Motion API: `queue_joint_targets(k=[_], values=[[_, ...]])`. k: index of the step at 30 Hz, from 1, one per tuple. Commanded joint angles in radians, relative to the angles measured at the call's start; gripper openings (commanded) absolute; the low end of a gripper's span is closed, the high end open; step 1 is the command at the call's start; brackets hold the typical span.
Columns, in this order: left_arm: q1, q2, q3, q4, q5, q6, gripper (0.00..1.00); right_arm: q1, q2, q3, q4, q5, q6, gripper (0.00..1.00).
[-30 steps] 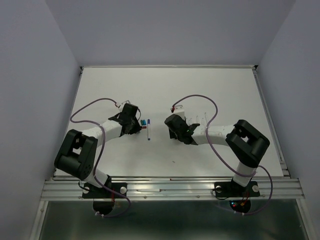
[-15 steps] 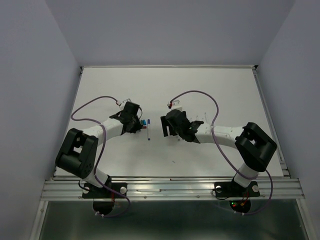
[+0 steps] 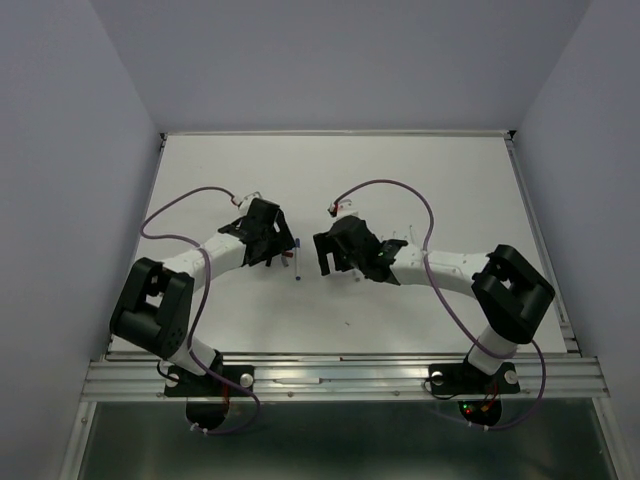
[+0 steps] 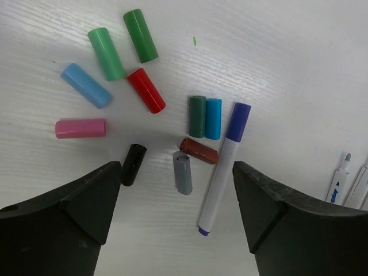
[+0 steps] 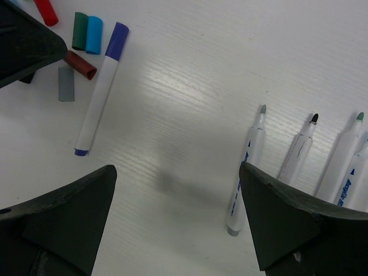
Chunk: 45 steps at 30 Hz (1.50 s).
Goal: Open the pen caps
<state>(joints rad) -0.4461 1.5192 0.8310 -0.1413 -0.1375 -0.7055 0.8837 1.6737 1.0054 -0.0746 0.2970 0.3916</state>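
Ten loose caps (image 4: 146,90) lie scattered on the white table (image 4: 287,57) as both grippers spread wide — the left gripper (image 4: 177,195), pinched nearly shut a second ago, now holds nothing, and the right gripper (image 5: 177,172), swung in toward the centre since then, is empty too. Between them rests one pen (image 4: 221,172) with its purple cap (image 4: 237,122) still on, just beside the loose caps and well apart from the bare-tipped pens (image 5: 248,167) on the right. By the look of it, this is the last one left to open — the next pick.
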Motion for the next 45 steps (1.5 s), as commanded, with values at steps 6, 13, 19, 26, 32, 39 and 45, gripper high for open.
queue_joint_targets(k=[6,13,19,26,32,39,45], values=[[-0.006,-0.154,0.088,-0.070,-0.123,0.024,0.99,0.033,0.053,0.101,0.062,-0.041,-0.008,1.00],[-0.005,-0.195,0.089,-0.090,-0.158,0.020,0.99,0.073,0.181,0.212,0.035,0.021,-0.033,1.00],[0.000,-0.226,0.065,-0.101,-0.172,0.012,0.99,0.093,0.270,0.289,0.007,0.056,-0.043,1.00],[0.010,-0.257,0.036,-0.096,-0.177,-0.003,0.99,0.093,0.359,0.337,0.019,0.128,-0.040,1.00],[0.026,-0.275,0.031,-0.096,-0.174,-0.002,0.99,0.103,0.397,0.318,0.019,0.175,-0.052,1.00],[0.041,-0.278,0.037,-0.101,-0.174,0.001,0.99,0.103,0.411,0.276,0.019,0.165,-0.060,0.74],[0.050,-0.290,0.042,-0.107,-0.177,0.003,0.99,0.103,0.405,0.239,0.021,0.110,0.001,0.58]])
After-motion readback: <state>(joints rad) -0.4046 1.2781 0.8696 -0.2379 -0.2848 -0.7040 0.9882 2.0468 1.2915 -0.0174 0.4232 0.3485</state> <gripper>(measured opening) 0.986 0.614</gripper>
